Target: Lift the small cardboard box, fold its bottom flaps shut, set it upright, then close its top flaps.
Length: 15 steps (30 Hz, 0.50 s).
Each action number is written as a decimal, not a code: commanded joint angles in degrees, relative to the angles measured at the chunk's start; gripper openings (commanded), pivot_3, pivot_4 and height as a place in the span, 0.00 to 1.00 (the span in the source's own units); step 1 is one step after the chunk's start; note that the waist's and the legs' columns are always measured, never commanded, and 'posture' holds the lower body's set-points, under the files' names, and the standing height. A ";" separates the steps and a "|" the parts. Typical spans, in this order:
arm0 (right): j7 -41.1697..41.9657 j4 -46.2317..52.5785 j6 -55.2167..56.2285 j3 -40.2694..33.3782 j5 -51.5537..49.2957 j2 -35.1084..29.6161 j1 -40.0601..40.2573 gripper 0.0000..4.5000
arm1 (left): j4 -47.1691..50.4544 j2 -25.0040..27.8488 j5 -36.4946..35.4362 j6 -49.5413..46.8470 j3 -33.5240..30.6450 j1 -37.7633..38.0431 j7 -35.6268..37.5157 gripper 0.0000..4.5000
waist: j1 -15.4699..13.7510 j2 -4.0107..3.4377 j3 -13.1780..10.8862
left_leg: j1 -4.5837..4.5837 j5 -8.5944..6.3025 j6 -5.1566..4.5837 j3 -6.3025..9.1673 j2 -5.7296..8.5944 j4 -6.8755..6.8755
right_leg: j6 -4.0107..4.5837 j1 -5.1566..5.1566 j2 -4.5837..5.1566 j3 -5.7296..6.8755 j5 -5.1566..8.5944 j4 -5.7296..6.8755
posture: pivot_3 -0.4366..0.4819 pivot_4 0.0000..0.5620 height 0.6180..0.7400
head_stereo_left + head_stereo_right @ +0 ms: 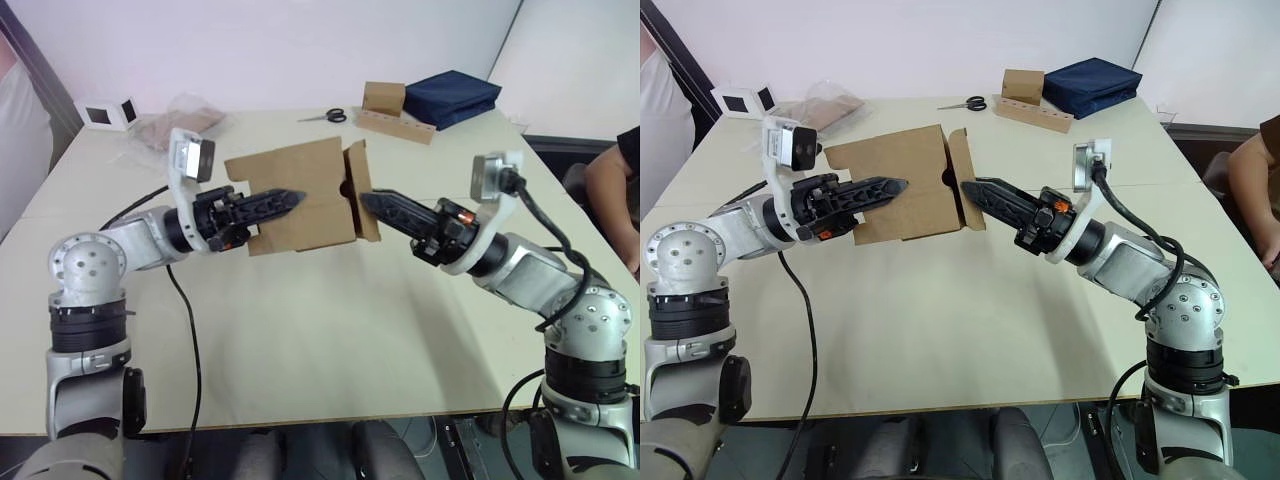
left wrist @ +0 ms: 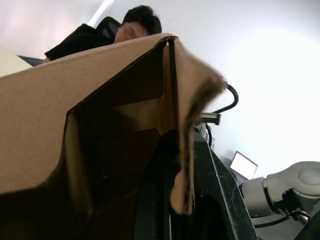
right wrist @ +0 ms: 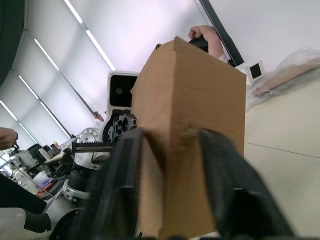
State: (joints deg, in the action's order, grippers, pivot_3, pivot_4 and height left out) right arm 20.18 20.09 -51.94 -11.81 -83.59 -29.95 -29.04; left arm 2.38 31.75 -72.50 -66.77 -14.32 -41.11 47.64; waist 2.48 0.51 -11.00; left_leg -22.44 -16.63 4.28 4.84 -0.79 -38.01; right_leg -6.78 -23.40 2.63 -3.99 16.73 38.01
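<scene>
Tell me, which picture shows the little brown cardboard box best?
The left eye view: the plain brown corrugated cardboard box shows whole there, held above the table between the left gripper and right gripper. The right eye view shows much the same. The left wrist view looks inside it; the right wrist view shows one outer corner.

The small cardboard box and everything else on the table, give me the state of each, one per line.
small cardboard box: held off the table between both claws, flaps unfolded
left claw: shut on a box panel
right claw: straddling a box edge, fingers either side
scissors: lying flat on the table
clear plastic bag: lying on the table's far left
dark blue bag: resting at the far edge
</scene>
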 commanded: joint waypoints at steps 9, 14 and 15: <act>0.18 1.34 1.51 -1.13 0.35 -0.27 -1.14 0.35 | 1.77 0.23 -0.83 0.85 -0.88 -0.56 0.11 0.00 | 0.00 0.00 0.00 | 0.00 0.00 0.00 0.00 0.00 0.00 | 0.00 0.00 0.00 0.00 0.00 0.00 | 0.48 0.27 1.00; -0.51 1.04 1.97 -1.31 0.29 -0.08 -1.41 0.35 | 1.95 -0.33 -0.67 1.14 -0.60 -0.74 -0.07 0.00 | 0.00 0.00 0.00 | 0.00 0.00 0.00 0.00 0.00 0.00 | 0.00 0.00 0.00 0.00 0.00 0.00 | 0.48 0.27 1.00; -0.58 1.06 2.06 -1.28 0.27 -0.09 -1.46 0.35 | 1.97 -0.42 -0.62 1.18 -0.54 -0.78 -0.08 0.00 | 0.00 0.00 0.00 | 0.00 0.00 0.00 0.00 0.00 0.00 | 0.00 0.00 0.00 0.00 0.00 0.00 | 0.48 0.27 1.00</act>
State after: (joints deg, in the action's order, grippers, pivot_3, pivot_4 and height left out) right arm 19.53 20.04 -50.81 -11.83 -82.83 -29.95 -29.35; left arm 2.46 31.28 -72.51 -66.67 -14.31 -41.11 47.30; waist 2.48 0.51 -11.00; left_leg -22.44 -16.63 4.28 4.84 -0.79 -38.01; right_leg -6.78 -23.40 2.63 -3.99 16.73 38.01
